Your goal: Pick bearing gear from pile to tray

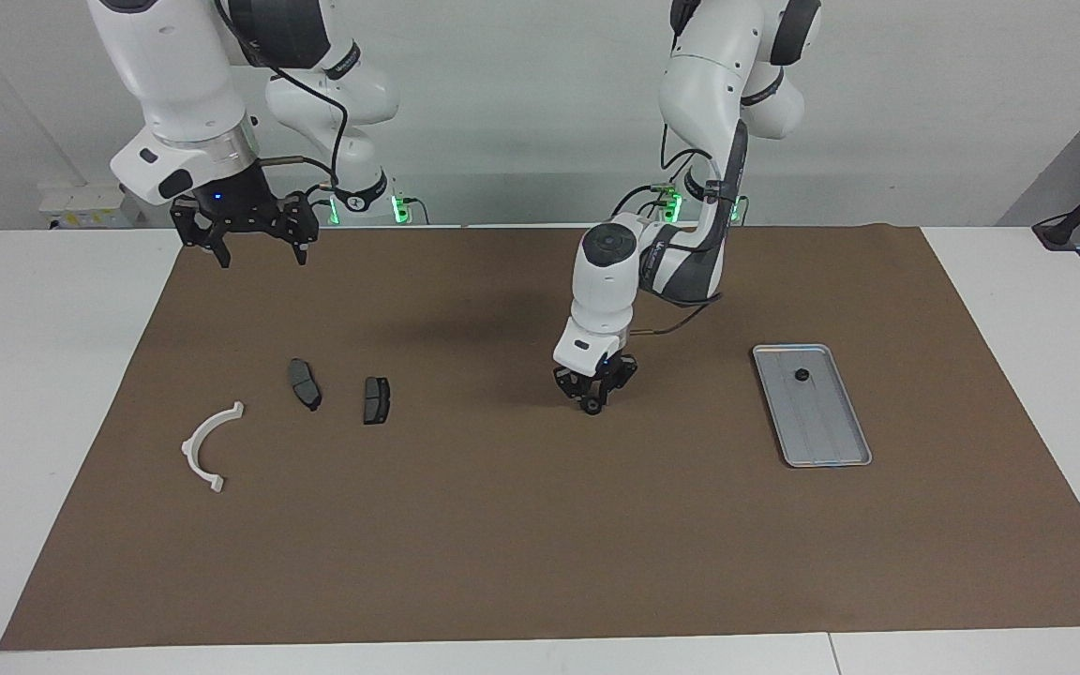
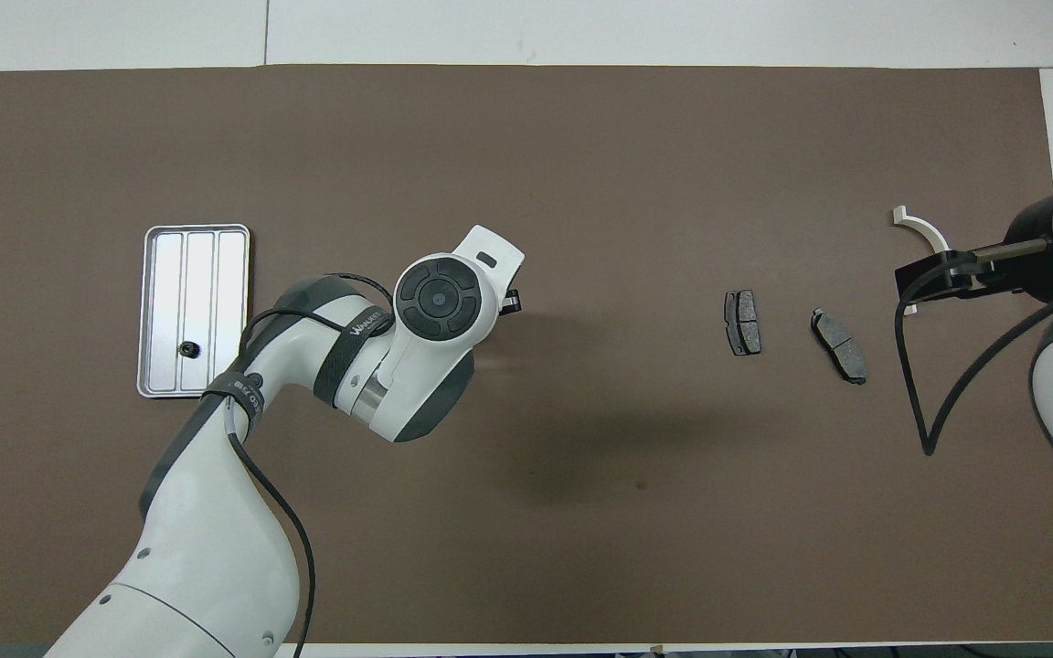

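Left gripper (image 1: 592,401) low on the mat, fingers seemingly pinching a small black bearing gear (image 1: 590,406), bound for the tray (image 1: 842,450). Right gripper (image 1: 246,247), spread, waits raised.

One cam sits high across the tabletop (image 1: 52,375) facing the robots, bases along the top of the frame. The other looks steeply down from above their end. Both catch the whole brown mat (image 1: 502,525), flipped half a turn
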